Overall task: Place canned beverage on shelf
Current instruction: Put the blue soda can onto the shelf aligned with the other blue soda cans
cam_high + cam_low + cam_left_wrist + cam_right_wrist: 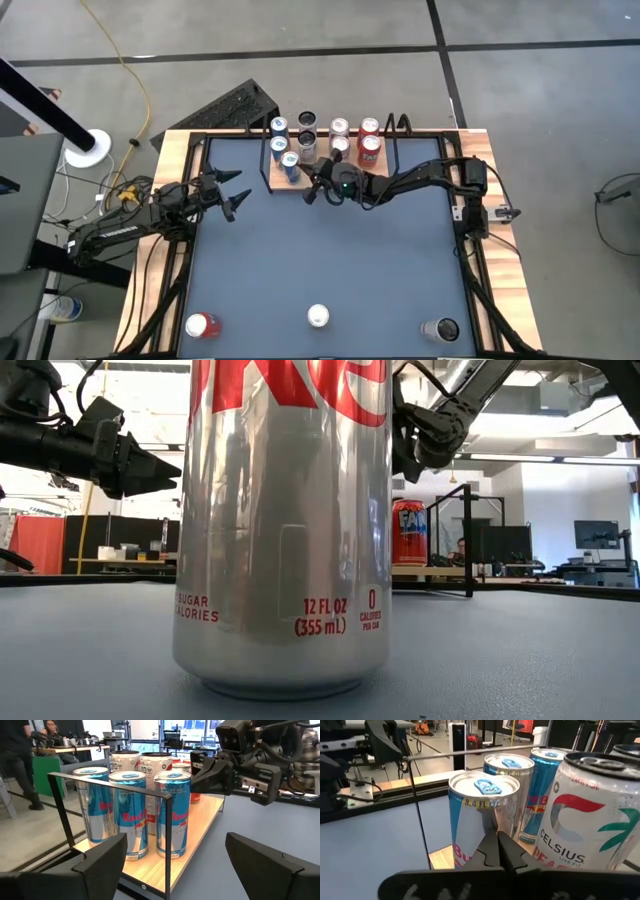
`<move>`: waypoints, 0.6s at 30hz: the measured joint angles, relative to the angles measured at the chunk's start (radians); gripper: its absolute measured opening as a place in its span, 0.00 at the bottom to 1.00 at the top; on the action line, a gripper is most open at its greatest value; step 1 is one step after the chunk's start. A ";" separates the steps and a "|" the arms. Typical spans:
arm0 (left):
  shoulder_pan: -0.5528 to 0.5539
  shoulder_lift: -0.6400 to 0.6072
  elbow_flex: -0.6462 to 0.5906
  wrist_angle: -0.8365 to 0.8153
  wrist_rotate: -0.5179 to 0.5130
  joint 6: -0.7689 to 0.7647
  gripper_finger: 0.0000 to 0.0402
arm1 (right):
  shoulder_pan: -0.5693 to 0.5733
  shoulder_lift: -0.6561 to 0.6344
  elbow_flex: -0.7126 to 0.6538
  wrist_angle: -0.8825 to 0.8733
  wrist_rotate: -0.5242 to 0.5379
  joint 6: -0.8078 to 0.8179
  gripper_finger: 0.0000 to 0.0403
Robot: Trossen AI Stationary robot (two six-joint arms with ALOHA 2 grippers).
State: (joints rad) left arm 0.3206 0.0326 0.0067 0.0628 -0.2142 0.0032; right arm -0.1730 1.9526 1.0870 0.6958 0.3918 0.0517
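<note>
Grey-blue tabletop (330, 260), light-wood shelf (300, 186)

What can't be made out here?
- Low view: the silver can up close fills the frame, hiding most of the shelf; its top is cut off.
- High view: labels of the three near-edge cans, such as the red can, too small.
- Right wrist view: the shut right gripper hides the blue can's lower label.

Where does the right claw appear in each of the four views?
High view: right claw, shut, at the shelf's front edge.
Low view: upper right, above the red can.
Left wrist view: upper right, over the shelf.
Right wrist view: bottom centre.
Shared landmark: the nearest Red Bull can.
</note>
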 joint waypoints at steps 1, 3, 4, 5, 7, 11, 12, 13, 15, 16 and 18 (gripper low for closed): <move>0.000 0.000 0.000 0.000 0.000 0.000 0.81 | 0.000 0.000 0.000 0.003 -0.001 0.000 0.00; 0.000 0.000 0.000 0.000 0.000 0.000 0.81 | 0.000 0.000 0.000 0.003 -0.003 0.001 0.00; 0.000 0.000 0.000 0.000 0.000 0.000 0.81 | 0.000 0.000 0.000 0.003 -0.009 0.001 0.00; 0.000 0.000 0.000 0.000 0.000 0.000 0.81 | 0.001 0.000 0.000 0.003 -0.012 0.001 0.00; 0.000 0.000 0.000 0.000 0.000 0.000 0.81 | 0.001 0.000 0.000 0.003 -0.017 0.001 0.00; 0.000 0.000 0.000 0.000 -0.001 0.000 0.81 | 0.001 0.000 0.000 0.008 -0.028 -0.007 0.00; 0.000 0.000 0.000 0.000 0.000 0.000 0.81 | 0.001 -0.001 0.000 -0.005 -0.025 -0.014 0.00; 0.000 0.000 0.000 0.000 -0.001 0.000 0.81 | 0.001 -0.003 0.000 -0.024 -0.010 -0.021 0.00; 0.000 0.000 0.000 0.000 -0.001 0.000 0.81 | 0.002 -0.008 0.000 -0.056 0.027 -0.023 0.00; 0.000 0.000 0.000 0.000 -0.001 0.000 0.81 | 0.002 -0.009 0.000 -0.053 0.036 -0.023 0.00; 0.000 0.000 0.000 0.000 -0.001 0.000 0.81 | 0.002 -0.012 0.000 -0.047 0.051 -0.022 0.00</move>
State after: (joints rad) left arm 0.3206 0.0326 0.0069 0.0629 -0.2150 0.0036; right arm -0.1715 1.9405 1.0873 0.6485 0.4427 0.0298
